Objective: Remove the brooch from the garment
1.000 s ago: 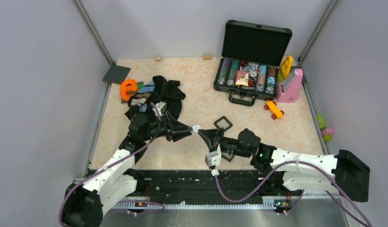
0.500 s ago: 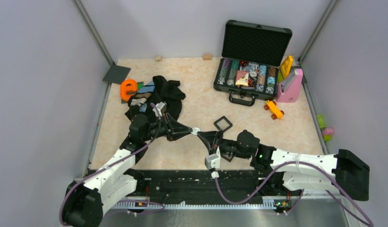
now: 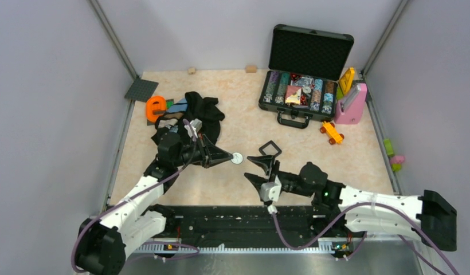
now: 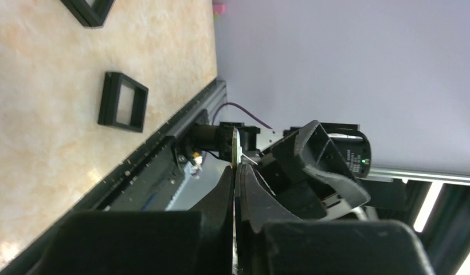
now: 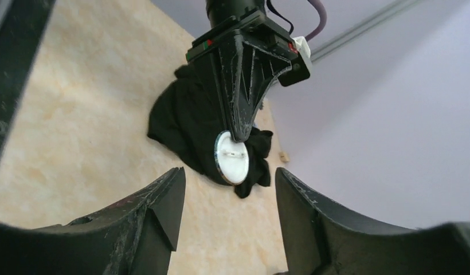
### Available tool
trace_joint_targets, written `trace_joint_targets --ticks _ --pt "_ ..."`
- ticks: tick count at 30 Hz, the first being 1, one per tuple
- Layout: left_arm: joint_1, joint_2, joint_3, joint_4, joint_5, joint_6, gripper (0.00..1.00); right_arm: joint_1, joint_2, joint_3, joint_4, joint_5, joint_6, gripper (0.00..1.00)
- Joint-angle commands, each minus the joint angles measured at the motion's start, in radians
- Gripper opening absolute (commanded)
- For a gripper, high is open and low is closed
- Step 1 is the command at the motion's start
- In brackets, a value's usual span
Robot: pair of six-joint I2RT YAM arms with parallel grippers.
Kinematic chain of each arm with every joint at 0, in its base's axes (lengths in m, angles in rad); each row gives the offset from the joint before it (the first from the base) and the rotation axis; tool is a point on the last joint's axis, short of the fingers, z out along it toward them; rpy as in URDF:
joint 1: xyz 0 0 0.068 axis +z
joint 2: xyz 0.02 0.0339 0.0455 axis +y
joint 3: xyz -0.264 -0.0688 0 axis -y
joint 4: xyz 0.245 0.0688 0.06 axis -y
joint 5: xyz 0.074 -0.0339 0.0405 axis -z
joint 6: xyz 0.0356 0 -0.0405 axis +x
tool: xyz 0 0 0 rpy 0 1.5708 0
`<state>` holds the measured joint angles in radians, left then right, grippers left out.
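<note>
The brooch [image 3: 237, 158] is a small round disc, its white back and pin facing the right wrist view [image 5: 231, 157]. My left gripper [image 3: 230, 157] is shut on its edge and holds it in the air, apart from the garment. In the left wrist view the disc shows edge-on [image 4: 235, 150] between the closed fingers of that gripper [image 4: 235, 170]. The black garment [image 3: 201, 112] lies crumpled behind the left arm [image 5: 187, 123]. My right gripper [image 3: 254, 168] is open a short way right of the brooch, nothing between its fingers [image 5: 230, 183].
A square black frame [image 3: 270, 150] lies just beyond the right gripper; the left wrist view shows one frame [image 4: 122, 102] and part of another [image 4: 86, 8]. An open chip case [image 3: 306, 74], a pink object [image 3: 351, 105], a yellow toy car [image 3: 332, 133] and an orange piece [image 3: 156, 107] sit farther back.
The right gripper opened, let go of the brooch and drew back to the right. The left gripper closed on the brooch and now holds it alone.
</note>
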<state>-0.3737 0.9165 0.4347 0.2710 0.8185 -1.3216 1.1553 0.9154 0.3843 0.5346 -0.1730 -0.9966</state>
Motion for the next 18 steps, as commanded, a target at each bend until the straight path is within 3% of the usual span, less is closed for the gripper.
trace_joint_targets --ticks 1,3,5,10,14,18 --pt "0.013 -0.014 0.087 -0.115 -0.013 0.211 0.00 0.009 -0.131 0.027 -0.033 0.062 0.489 0.66" --pt "0.015 -0.005 0.102 -0.122 0.012 0.252 0.00 0.008 -0.175 0.056 -0.086 0.230 0.763 0.84" --pt "0.015 0.007 0.117 -0.125 0.043 0.299 0.00 -0.009 -0.196 0.132 -0.234 0.357 0.994 0.88" --pt "0.012 0.025 0.123 -0.040 0.136 0.335 0.00 -0.150 -0.170 0.279 -0.467 0.234 1.360 0.83" --pt "0.012 -0.008 0.113 -0.004 0.137 0.407 0.00 -0.284 -0.125 0.301 -0.475 0.086 1.635 0.75" --pt "0.003 -0.073 0.086 0.102 0.133 0.440 0.00 -0.333 -0.077 0.279 -0.391 -0.018 1.767 0.71"
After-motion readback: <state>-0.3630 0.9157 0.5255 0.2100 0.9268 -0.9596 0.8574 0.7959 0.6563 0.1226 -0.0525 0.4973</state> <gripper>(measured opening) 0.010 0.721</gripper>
